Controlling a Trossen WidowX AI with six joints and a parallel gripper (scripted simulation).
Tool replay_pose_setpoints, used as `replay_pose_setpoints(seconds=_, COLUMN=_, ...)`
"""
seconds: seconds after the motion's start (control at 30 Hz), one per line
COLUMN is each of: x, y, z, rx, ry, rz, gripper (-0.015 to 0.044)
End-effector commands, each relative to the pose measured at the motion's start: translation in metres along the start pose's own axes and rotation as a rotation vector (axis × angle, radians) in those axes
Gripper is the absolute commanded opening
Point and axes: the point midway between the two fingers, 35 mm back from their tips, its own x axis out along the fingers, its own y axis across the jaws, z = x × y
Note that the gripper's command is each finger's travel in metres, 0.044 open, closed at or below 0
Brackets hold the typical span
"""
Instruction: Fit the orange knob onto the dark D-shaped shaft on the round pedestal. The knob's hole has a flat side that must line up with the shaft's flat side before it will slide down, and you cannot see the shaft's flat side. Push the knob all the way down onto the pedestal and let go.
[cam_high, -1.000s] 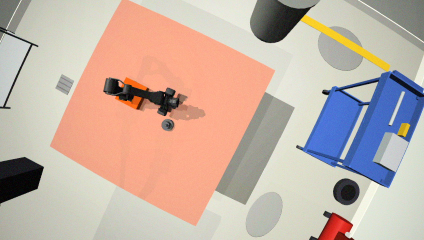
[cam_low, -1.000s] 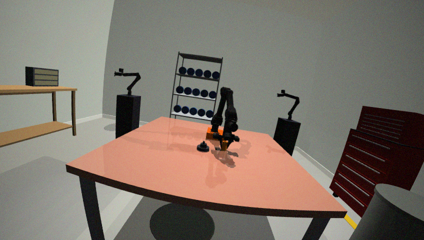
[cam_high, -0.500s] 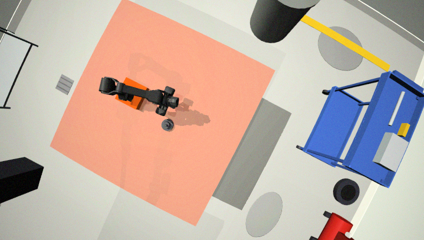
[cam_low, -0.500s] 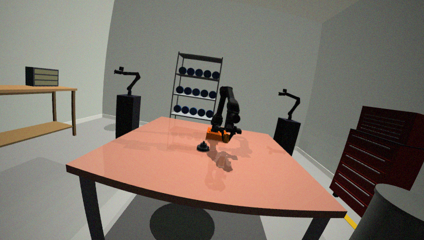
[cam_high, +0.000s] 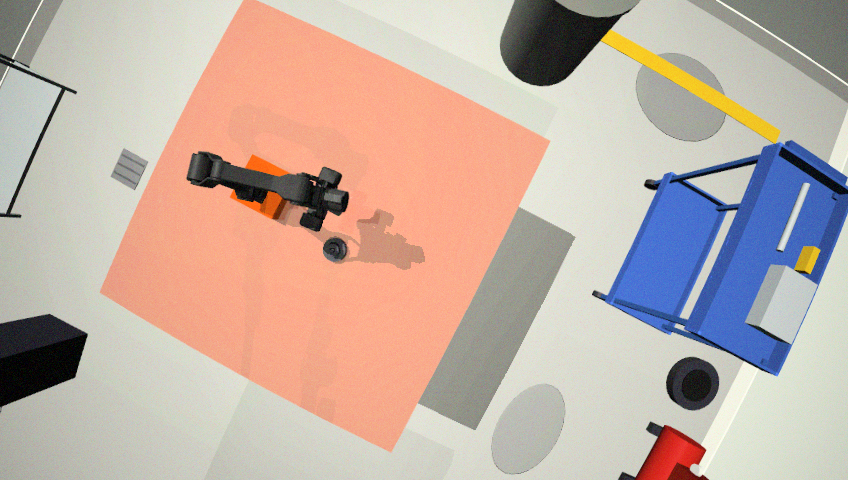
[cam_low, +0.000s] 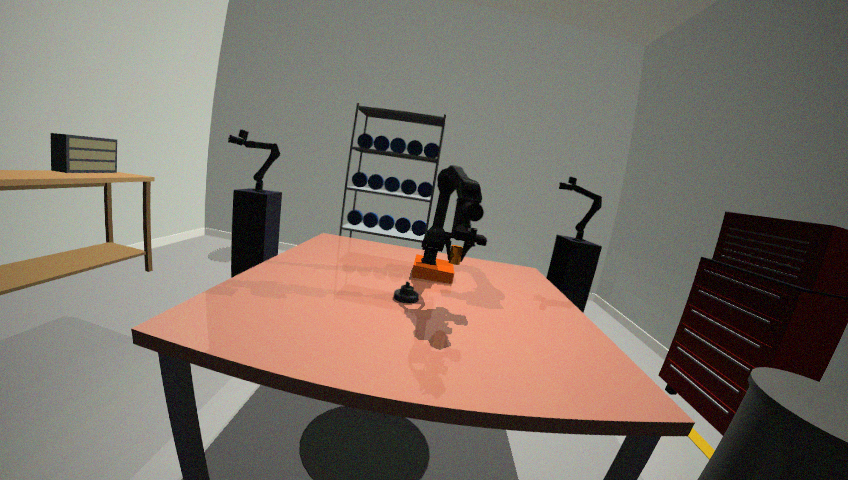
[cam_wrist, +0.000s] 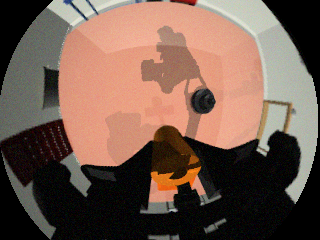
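The orange knob (cam_low: 456, 254) (cam_wrist: 176, 155) is held upright or nearly so above the table, between the fingers of my gripper (cam_low: 457, 248) (cam_wrist: 168, 141), which is shut on it. In the top view the arm hides the knob. The round dark pedestal (cam_high: 327, 253) (cam_low: 398, 297) (cam_wrist: 196, 103) stands on the table, apart from the knob. In the wrist view it is up and to the right of the knob. Its short dark shaft (cam_low: 407, 285) (cam_wrist: 211, 101) points up. The shaft's flat side and the knob's flat side cannot be made out.
The arm's orange base block (cam_high: 255, 164) (cam_low: 433, 275) sits on the salmon table (cam_high: 416, 178) (cam_low: 333, 333), behind the pedestal in the exterior view. Shadows of the arm fall on the table near the pedestal. A blue cart (cam_high: 660, 249) and a dark bin (cam_high: 541, 47) stand off the table.
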Motion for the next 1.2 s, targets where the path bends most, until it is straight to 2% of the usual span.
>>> replay_pose_setpoints(seconds=0.0, x=0.000, y=-0.005, z=0.002, rx=-0.004, ry=0.004, rz=0.000, gripper=0.0000)
replay_pose_setpoints(seconds=1.17, x=0.033, y=-0.098, z=0.039, rx=-0.005, ry=0.002, rz=-0.009, gripper=0.0000)
